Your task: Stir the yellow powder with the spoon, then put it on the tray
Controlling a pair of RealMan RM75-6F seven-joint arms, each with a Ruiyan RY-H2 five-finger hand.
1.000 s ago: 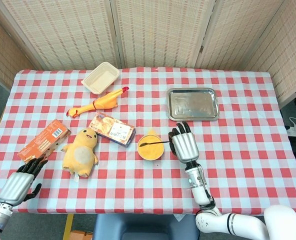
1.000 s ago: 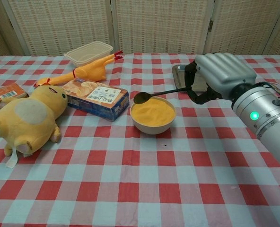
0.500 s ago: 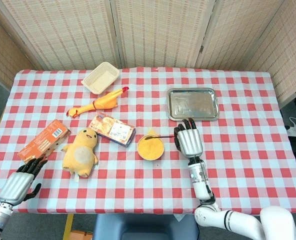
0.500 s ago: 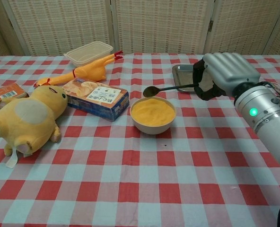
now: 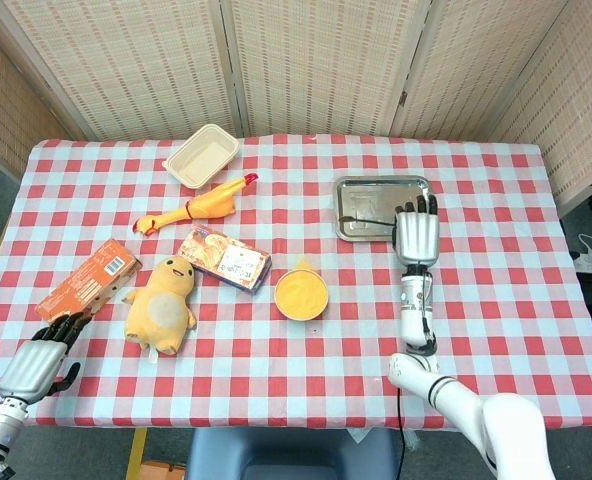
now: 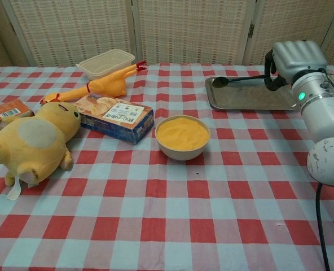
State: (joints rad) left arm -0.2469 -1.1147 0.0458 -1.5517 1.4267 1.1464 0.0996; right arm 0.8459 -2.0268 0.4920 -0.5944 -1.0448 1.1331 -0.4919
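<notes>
A checked table stands before woven screens. At lower left the left robot hand hangs empty, fingers loosely curled. The bowl of yellow powder sits mid-frame. At upper right the right robot hand grips the spoon over the tray.

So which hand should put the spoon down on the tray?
The right hand. It holds the spoon over the tray, while the left hand sits far off at the table's near corner.
</notes>
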